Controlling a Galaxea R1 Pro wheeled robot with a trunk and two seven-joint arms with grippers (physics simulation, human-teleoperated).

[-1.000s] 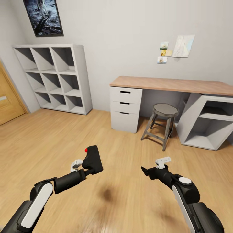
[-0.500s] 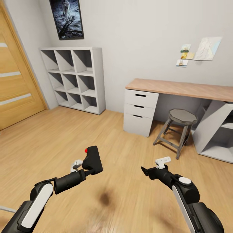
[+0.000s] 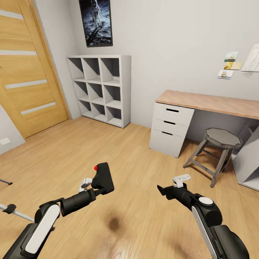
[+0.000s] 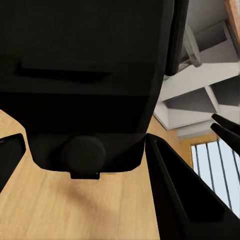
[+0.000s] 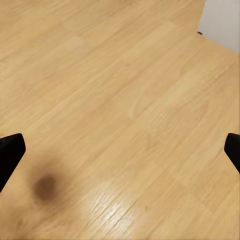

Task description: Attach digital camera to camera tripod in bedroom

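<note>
My left gripper (image 3: 98, 188) is shut on the digital camera (image 3: 103, 177), a small matte-black body with a red button on top, held above the wood floor. In the left wrist view the camera's dark body (image 4: 85, 75) sits between the black fingers (image 4: 185, 200). My right gripper (image 3: 162, 189) hangs open over bare floor, its fingertips (image 5: 11, 150) far apart and nothing between them. At the far left, a silver leg with a black joint (image 3: 11, 210) pokes into the head view; it looks like part of the camera tripod, the rest out of view.
This is the bedroom: wooden door with frosted strips (image 3: 28, 72) on the left, white cube shelf (image 3: 102, 88) under an astronaut poster (image 3: 96, 21). A wood-topped desk (image 3: 212, 102) with white drawers (image 3: 169, 127) and a grey stool (image 3: 216, 149) stand to the right.
The head view has swung to the left: shelf, desk and stool slide right in the picture, the door and a silver leg come into view. Both arms keep their pose.
</note>
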